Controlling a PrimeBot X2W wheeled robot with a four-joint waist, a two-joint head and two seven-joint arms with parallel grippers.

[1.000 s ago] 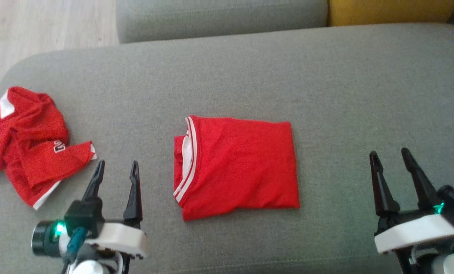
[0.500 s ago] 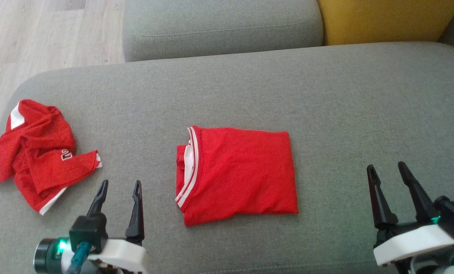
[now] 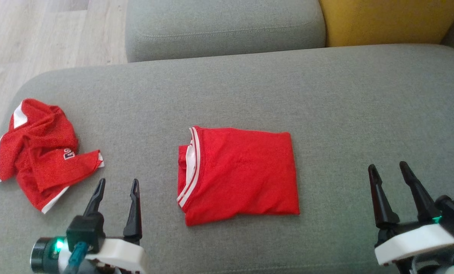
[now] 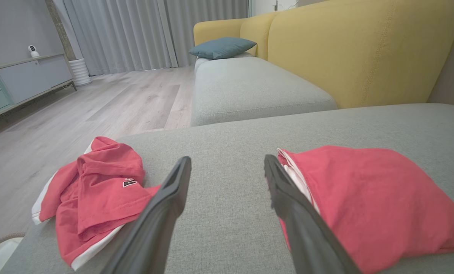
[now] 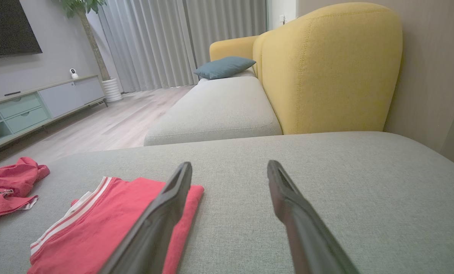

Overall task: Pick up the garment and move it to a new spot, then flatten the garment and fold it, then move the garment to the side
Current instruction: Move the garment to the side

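Observation:
The garment (image 3: 238,175) is red with a white-striped collar and lies folded into a neat rectangle in the middle of the grey sofa seat (image 3: 325,95). My left gripper (image 3: 118,182) hovers open to the left of it, apart from the cloth, with nothing between its fingers. In the left wrist view the folded garment (image 4: 371,198) lies just right of my left gripper (image 4: 227,160). My right gripper (image 3: 387,167) is open over bare cushion well to the garment's right. In the right wrist view my right gripper (image 5: 230,165) has the garment (image 5: 97,228) at its lower left.
A second red garment (image 3: 40,152), crumpled with white trim, lies near the seat's left edge. Beyond the seat are another grey cushion (image 3: 223,26) and a yellow backrest (image 3: 386,19). Wooden floor (image 3: 40,30) lies past the left edge.
The head camera has tilted, so everything sits lower in the picture. My left gripper has drawn back slightly toward me. Both garments lie as before and both grippers stay open.

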